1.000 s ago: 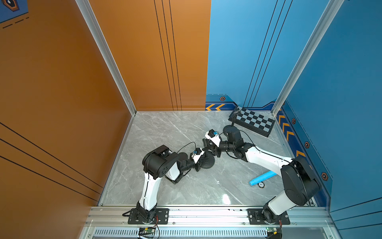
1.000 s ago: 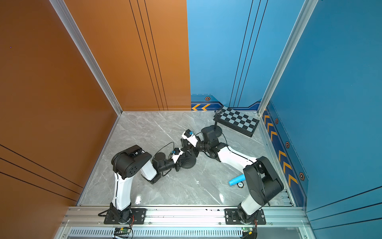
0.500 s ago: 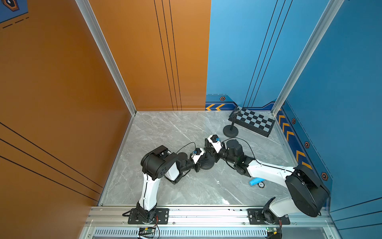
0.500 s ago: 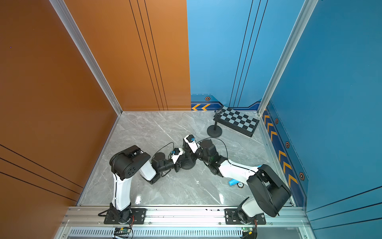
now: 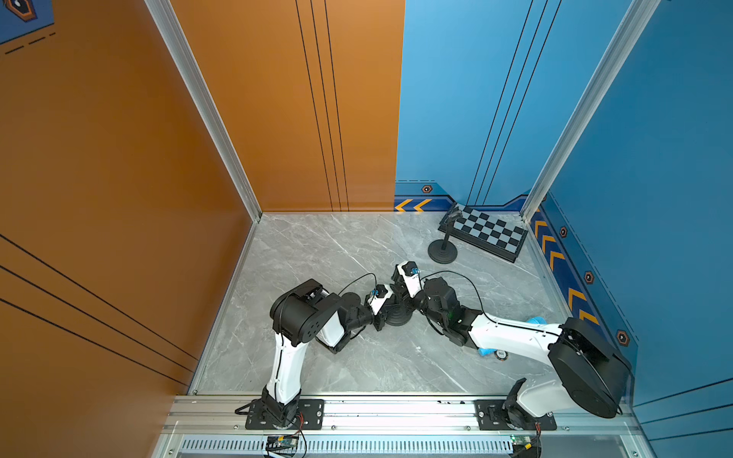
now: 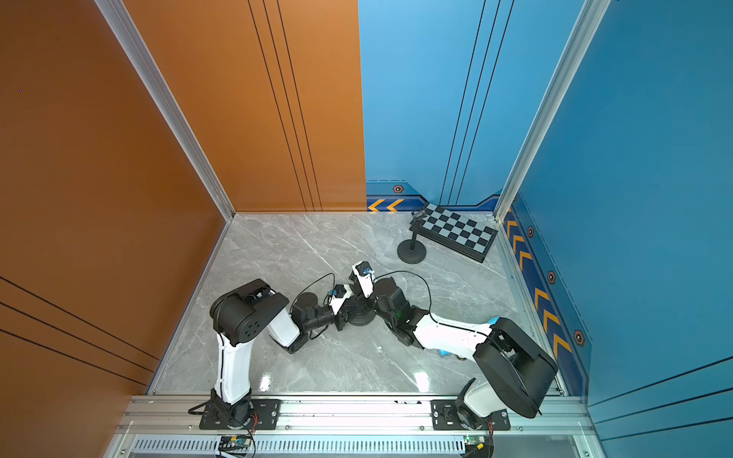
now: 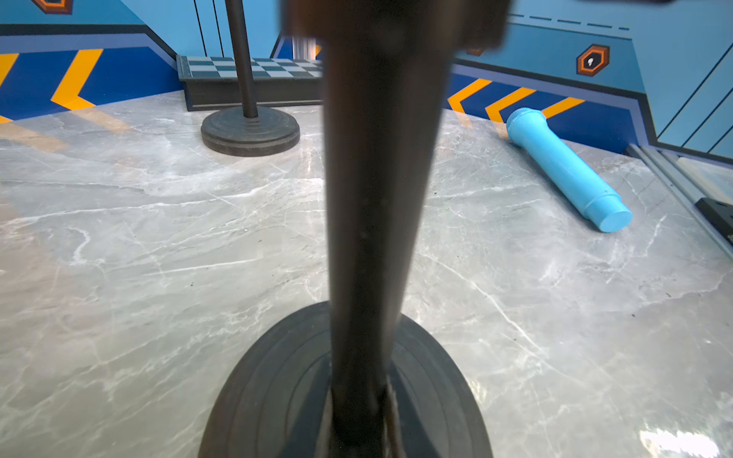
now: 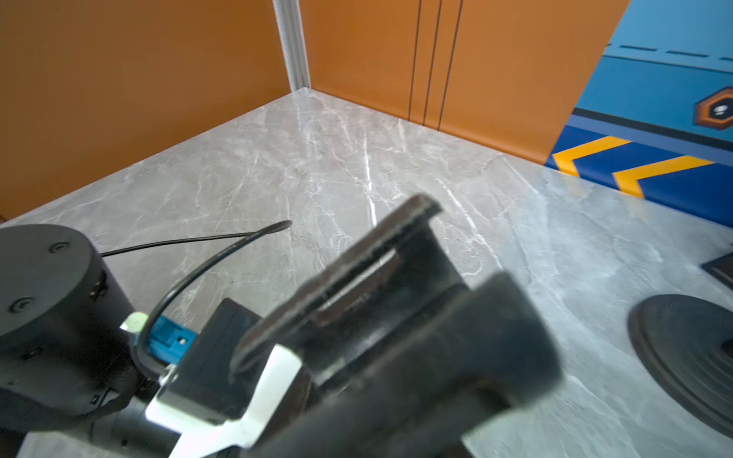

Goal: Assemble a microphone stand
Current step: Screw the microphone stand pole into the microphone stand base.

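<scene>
The left gripper (image 5: 384, 313) stays clamped on the pole (image 7: 369, 198) of the microphone stand (image 5: 398, 317) at the middle of the table (image 5: 317, 257); the right gripper (image 5: 398, 298), its jaw opening not discernible, has drawn in at the stand's clip (image 8: 357, 285), suggesting clip fitting, while the blue microphone (image 7: 567, 166) lies unmounted near the right edge.

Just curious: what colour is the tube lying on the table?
Light blue; the microphone shows best in the left wrist view.

Stand (image 5: 443, 250) before chessboard (image 5: 490, 234), microphone (image 7: 567, 168) on table (image 5: 317, 253)
</scene>
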Controlling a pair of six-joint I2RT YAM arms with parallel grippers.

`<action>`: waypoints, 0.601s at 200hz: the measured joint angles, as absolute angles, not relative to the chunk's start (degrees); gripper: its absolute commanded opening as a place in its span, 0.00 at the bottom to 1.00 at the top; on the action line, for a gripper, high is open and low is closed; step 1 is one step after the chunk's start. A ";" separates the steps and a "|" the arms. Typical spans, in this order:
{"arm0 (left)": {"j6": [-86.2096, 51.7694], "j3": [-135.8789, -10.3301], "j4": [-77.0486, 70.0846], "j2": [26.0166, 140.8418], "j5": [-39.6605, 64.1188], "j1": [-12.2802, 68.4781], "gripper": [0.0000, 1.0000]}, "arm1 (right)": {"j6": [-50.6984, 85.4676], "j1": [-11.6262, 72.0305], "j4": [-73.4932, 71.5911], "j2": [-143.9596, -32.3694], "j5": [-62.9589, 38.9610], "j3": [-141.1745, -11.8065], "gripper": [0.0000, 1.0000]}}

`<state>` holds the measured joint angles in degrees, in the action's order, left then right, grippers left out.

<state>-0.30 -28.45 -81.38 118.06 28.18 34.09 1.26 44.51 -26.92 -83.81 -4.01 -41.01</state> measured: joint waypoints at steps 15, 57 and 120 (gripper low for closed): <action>0.05 -28.34 -81.47 118.06 28.29 34.09 0.06 | -2.20 41.89 -22.11 -83.26 -12.16 -43.22 0.41; 0.91 -28.23 -81.58 118.06 28.58 34.09 0.05 | -9.02 36.32 -12.75 -83.13 -26.50 -46.87 0.40; 0.62 -28.14 -81.62 118.06 29.19 33.95 0.07 | -12.67 34.68 -10.07 -85.14 -29.91 -49.56 0.13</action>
<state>0.62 -28.14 -81.62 118.06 29.19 33.95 -12.67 34.68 -10.07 -85.14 -29.91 -49.56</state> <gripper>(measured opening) 0.196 0.202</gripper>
